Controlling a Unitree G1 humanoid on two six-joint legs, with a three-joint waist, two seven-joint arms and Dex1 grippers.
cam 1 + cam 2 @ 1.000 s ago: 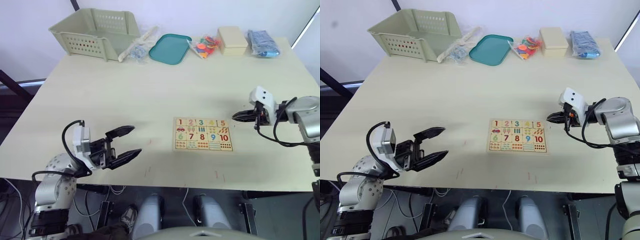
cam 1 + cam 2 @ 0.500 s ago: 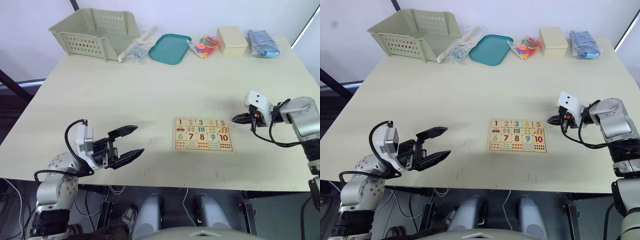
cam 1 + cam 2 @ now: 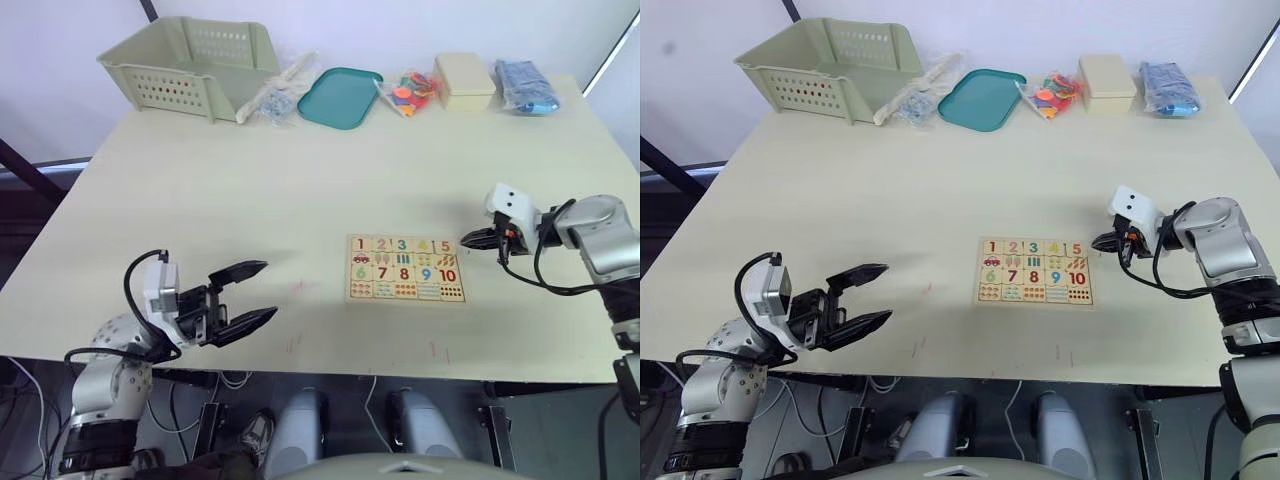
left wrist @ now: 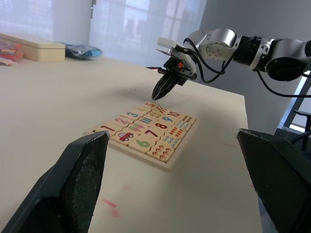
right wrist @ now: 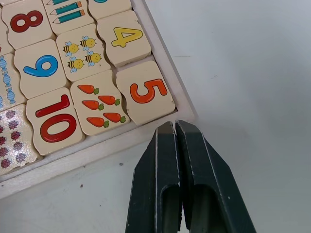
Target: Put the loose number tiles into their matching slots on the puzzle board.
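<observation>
While the puzzle board (image 3: 405, 268) lies on the pale table (image 3: 300, 190) — left tool (image 3: 248, 293) wide, right tool (image 3: 468, 238) pinched empty.

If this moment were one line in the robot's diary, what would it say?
tiles 1-5: seated in puzzle board top row | right gripper: shut, empty, beside the 5 corner | left gripper: open, away

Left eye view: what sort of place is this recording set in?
Probably a lab or test room set up for tabletop trials: a plain pale table against a bare wall, with a puzzle board, green basket and bagged toy pieces.
</observation>
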